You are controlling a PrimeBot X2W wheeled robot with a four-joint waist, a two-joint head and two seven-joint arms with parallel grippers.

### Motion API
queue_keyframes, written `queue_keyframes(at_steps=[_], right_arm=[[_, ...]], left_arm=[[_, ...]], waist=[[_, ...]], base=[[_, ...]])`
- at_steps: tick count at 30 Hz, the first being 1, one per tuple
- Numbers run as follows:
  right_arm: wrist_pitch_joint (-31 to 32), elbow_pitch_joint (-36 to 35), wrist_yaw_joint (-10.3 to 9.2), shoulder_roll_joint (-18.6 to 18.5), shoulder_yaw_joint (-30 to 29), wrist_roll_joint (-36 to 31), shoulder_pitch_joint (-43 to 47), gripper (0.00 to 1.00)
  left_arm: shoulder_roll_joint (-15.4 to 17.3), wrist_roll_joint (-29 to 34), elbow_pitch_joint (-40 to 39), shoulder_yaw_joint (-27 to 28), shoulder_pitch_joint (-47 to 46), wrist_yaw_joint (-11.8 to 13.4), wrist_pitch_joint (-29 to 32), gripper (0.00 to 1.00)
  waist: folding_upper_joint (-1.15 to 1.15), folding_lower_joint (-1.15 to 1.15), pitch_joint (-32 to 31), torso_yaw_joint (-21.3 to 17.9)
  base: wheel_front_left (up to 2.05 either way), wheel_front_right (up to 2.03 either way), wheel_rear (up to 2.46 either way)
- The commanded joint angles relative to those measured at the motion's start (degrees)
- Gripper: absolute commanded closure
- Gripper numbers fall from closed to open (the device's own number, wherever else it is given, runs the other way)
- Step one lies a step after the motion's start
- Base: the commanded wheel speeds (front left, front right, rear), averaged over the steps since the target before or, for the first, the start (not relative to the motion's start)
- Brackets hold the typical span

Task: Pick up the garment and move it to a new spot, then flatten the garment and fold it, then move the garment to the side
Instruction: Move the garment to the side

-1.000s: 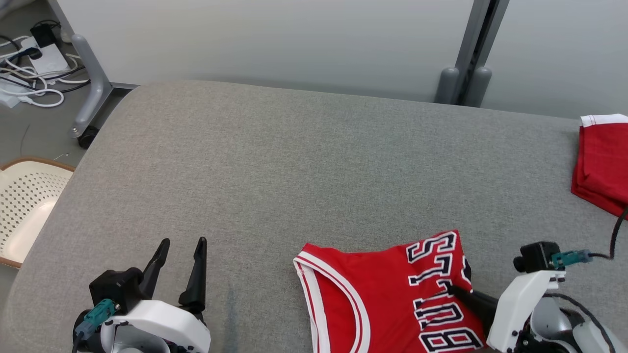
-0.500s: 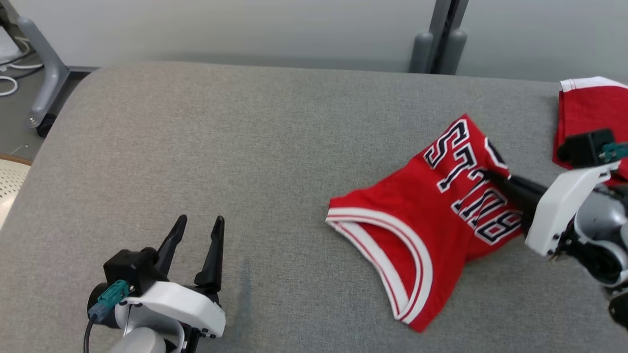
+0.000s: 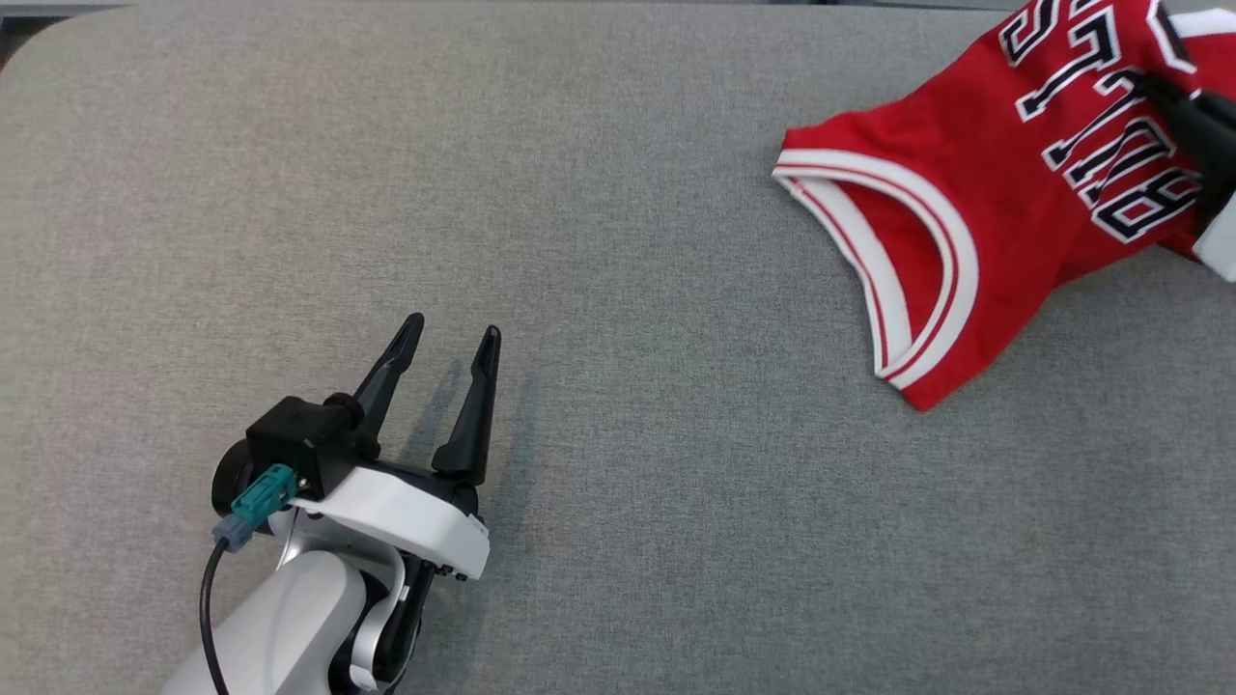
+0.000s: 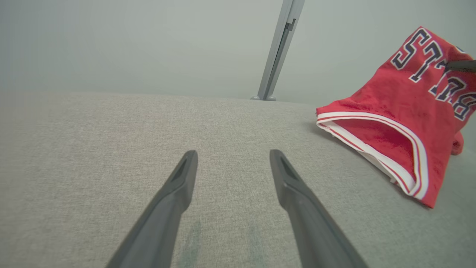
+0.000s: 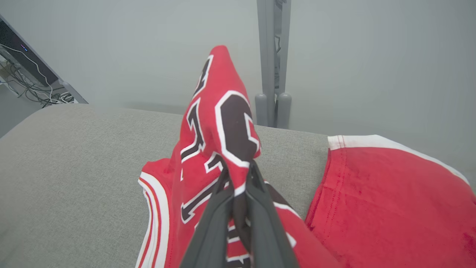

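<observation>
One fold of the garment (image 3: pixel 966 164) sits pinched in the right pincer (image 5: pixel 238 173); the left pincer (image 3: pixel 452 326) gapes wide.

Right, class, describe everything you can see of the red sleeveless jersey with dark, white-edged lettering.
The red sleeveless jersey looks like soft knit cloth, with dark white-outlined lettering and a white-and-red striped band round a curved opening. It is crumpled: the right gripper, shut, pinches a fold in the lettered part and holds it up in a peak, while the banded end rests on the grey fabric-covered surface. Another red garment with a white hem lies beside it.
</observation>
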Motion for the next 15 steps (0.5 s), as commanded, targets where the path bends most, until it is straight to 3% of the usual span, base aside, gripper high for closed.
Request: queue_keyframes(at_steps=[1, 15], right_arm=[[-0.74, 1.00, 0.02, -1.14, -0.29, 0.42, -1.89, 1.00], [-5.36, 11.42, 0.02, -7.21, -2.87, -0.07, -9.53, 1.00]], left_arm=[[-0.02, 0.63, 0.51, -0.07, -1.47, -0.42, -0.18, 0.00], [-1.42, 2.65, 2.80, 0.43, -4.94, -1.93, -0.34, 0.00]], waist=[[0.00, 0.00, 1.90, -0.80], [0.00, 0.00, 7.71, -1.26]], base=[[0.00, 0.00, 0.00], [0.00, 0.00, 0.00]])
